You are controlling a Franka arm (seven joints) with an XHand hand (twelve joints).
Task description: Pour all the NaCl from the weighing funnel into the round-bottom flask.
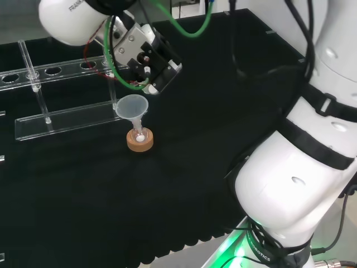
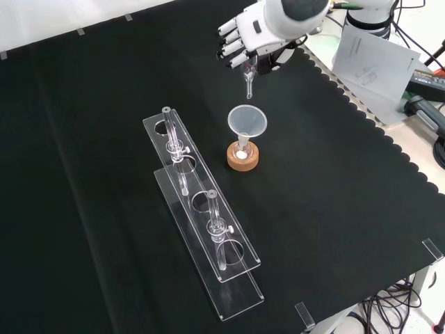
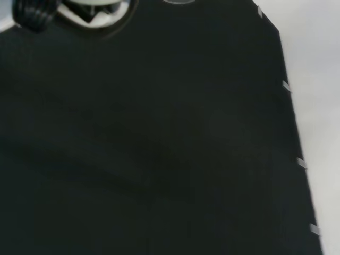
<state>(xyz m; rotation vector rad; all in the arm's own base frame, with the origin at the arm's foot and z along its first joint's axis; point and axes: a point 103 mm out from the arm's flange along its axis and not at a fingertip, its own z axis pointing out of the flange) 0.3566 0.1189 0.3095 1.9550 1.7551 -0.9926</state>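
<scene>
A small round-bottom flask (image 2: 242, 152) stands on a cork ring (image 2: 243, 158) with a frosted plastic funnel (image 2: 247, 120) in its neck. White powder lies in the flask's bottom (image 1: 140, 137). In the front view the hand (image 2: 245, 33) hovers just above and behind the funnel, fingers curled round the clear weighing funnel (image 2: 248, 82), whose thin stem points down over the funnel's mouth. In the head view the hand (image 1: 146, 57) hangs above and slightly right of the funnel (image 1: 132, 106) and the cork ring (image 1: 139, 142). I cannot tell what the weighing funnel still holds.
A long clear acrylic rack (image 2: 201, 209) lies left of the flask in the front view, and behind it in the head view (image 1: 61, 120). The arm's white links (image 1: 301, 167) stand at the head view's right. Papers (image 2: 372, 59) lie beyond the cloth's scalloped edge.
</scene>
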